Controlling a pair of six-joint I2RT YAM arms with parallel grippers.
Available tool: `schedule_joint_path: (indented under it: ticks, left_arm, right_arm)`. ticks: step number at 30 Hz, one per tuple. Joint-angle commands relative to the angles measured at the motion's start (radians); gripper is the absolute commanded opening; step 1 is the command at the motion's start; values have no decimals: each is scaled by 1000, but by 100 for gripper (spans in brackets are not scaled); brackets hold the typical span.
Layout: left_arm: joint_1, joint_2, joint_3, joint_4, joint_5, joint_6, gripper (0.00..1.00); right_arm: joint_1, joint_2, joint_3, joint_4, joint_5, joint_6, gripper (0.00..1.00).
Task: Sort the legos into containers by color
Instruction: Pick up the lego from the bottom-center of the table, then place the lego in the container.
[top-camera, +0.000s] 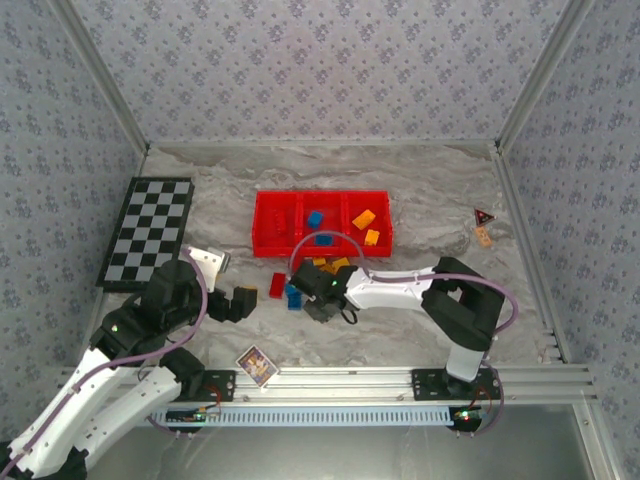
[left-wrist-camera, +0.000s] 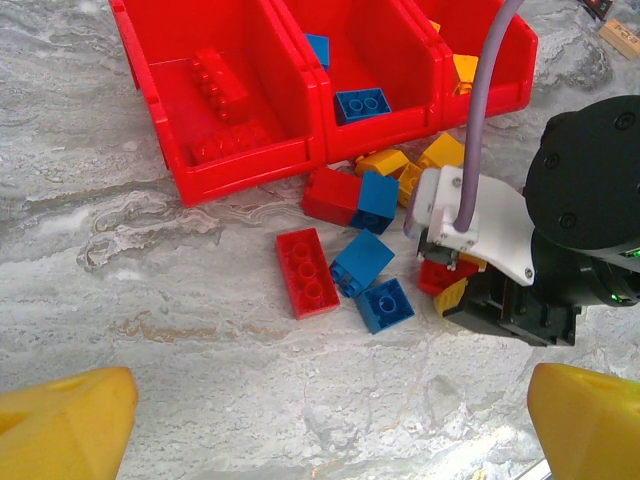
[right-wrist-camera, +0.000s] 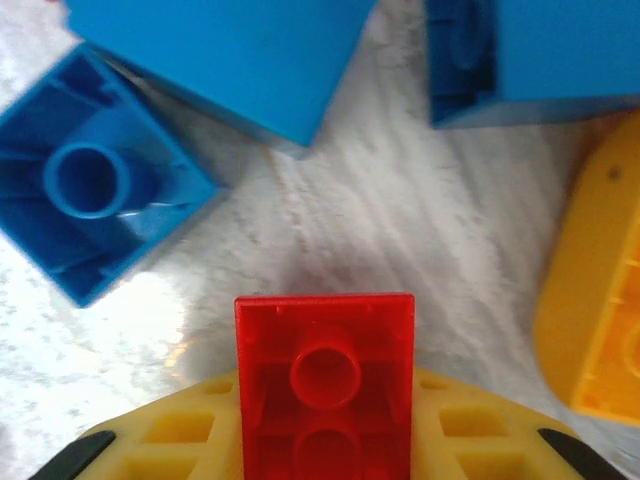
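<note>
Legos (left-wrist-camera: 362, 262) lie scattered on the marbled table (left-wrist-camera: 150, 330), just in front of the red tray (left-wrist-camera: 240, 165).
Right gripper (right-wrist-camera: 325, 440) pinches a red brick (right-wrist-camera: 325, 345) among them; left gripper (left-wrist-camera: 320, 435) hovers nearby, spread wide. Other bricks sit inside the tray's compartments.

White-and-black arms (top-camera: 395, 290), lilac cables (left-wrist-camera: 482, 100), yellow-fingered left gripper (left-wrist-camera: 330, 420), green indicator lights (left-wrist-camera: 630, 252)

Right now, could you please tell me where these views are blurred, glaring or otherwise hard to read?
Right wrist: the red brick gripped in the yellow fingers and the blue bricks beyond are soft, with glare on the tabletop lower left. Left wrist: loose bricks crisp, yellow fingertips blurred. Top external: even, soft light.
</note>
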Motion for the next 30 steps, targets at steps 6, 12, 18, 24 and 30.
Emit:
schedule_joint_path:
  ticks: [6,12,18,24,30]
  left_arm:
    - [5,-10,-5,12,5,5,100]
    - [5,-21,-4,12,9,7,100]
    - [5,-35,-6,12,7,7,100]
    - [5,-40,-5,12,7,6,100]
    - [5,-40,-5,14,8,6,100]
  right_arm:
    - [-9,-185,25,-85,120,51,24]
    - [-68,-275,185,-41,76,33,23]
    - [-160,-195,343,50,-6,78,22]
    - [-230,-12,514,61,-125,141,23]
    - [-288,189,723,-3,-287,171,24]
